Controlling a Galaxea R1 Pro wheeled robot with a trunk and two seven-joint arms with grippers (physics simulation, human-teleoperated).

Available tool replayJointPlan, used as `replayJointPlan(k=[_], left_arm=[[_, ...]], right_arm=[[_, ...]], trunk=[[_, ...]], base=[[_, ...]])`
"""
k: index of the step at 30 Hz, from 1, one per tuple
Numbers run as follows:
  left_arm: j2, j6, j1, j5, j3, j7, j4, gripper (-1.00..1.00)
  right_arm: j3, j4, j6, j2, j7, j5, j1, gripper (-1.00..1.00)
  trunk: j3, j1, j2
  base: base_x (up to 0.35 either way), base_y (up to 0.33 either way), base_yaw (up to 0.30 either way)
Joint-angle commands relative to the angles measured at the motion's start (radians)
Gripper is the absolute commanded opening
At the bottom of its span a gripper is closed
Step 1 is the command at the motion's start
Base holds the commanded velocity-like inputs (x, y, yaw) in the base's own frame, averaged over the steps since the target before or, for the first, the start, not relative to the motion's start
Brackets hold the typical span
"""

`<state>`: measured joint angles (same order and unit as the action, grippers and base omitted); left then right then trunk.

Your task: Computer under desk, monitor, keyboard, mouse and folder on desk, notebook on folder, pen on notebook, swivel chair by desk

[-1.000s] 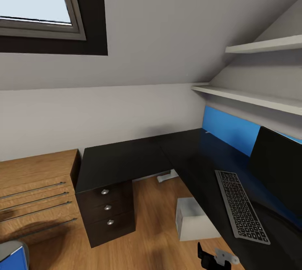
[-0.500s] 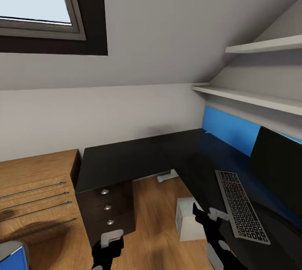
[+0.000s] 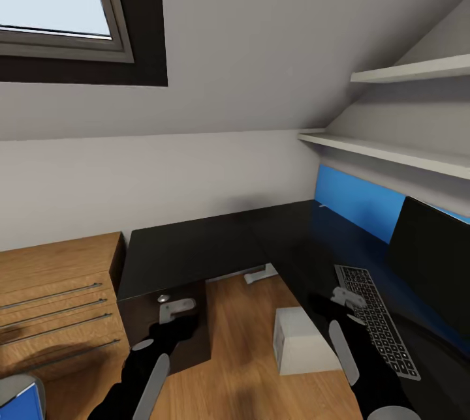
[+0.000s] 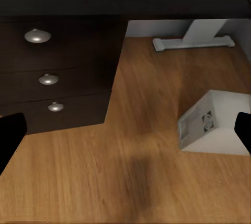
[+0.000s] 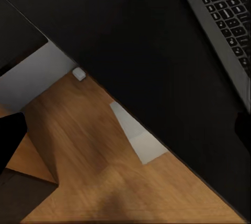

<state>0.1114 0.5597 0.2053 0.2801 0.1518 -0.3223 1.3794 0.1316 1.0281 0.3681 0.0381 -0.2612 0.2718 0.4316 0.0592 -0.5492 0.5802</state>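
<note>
The black L-shaped desk [image 3: 196,244] fills the corner, with the monitor [image 3: 434,257] and the keyboard [image 3: 385,329] on its right wing. On the floor at the desk's edge stands the white computer [image 3: 297,342] [image 4: 214,125]. My left gripper [image 3: 175,310] [image 4: 125,135] is open in front of the desk drawers [image 4: 52,78]. Over the desk's front edge, beside the keyboard [image 5: 225,10], my right gripper [image 3: 346,298] [image 5: 125,135] is open with nothing in it. The blue folder [image 3: 19,405] lies on the swivel chair [image 3: 14,384] at the bottom left corner. Mouse, notebook and pen are out of view.
A light wood dresser [image 3: 52,302] with bar handles stands left of the desk. Two white wall shelves [image 3: 391,152] hang above the right wing under the sloped ceiling. A white desk foot [image 3: 261,273] [image 4: 193,38] rests on the wood floor [image 3: 241,368].
Both arms have risen and reached forward in the head view. The left gripper now hangs before the drawers, and the right has moved from the lower edge up beside the keyboard.
</note>
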Motion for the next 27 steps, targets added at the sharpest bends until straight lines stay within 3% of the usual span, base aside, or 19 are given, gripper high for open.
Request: replayJointPlan(k=[1,10,17,27], left_arm=[[-0.005,0.006,-0.004,0.013,0.001,-0.013,0.009,1.0],[-0.014,0.008,-0.024,0.016,0.002,-0.059,0.048,1.0],[-0.013,0.005,-0.025,0.018,0.002,-0.124,0.054,1.0],[-0.009,-0.013,-0.046,0.019,0.008,-0.149,0.075,1.0]], right_arm=[[0.001,0.002,0.005,0.0,-0.01,0.011,0.0,1.0],[-0.002,-0.063,0.001,0.002,-0.007,0.01,-0.005,1.0],[-0.01,-0.119,-0.095,0.0,-0.005,0.008,-0.005,1.0],[-0.017,-0.129,-0.116,0.002,-0.005,0.005,-0.005,1.0]], trunk=[[0.002,0.0,0.002],[0.002,0.0,0.002],[0.002,0.0,0.002],[0.002,0.0,0.002]], base=[[0.0,0.0,0.0],[0.0,0.0,-0.141],[0.0,0.0,-0.261],[0.0,0.0,-0.267]])
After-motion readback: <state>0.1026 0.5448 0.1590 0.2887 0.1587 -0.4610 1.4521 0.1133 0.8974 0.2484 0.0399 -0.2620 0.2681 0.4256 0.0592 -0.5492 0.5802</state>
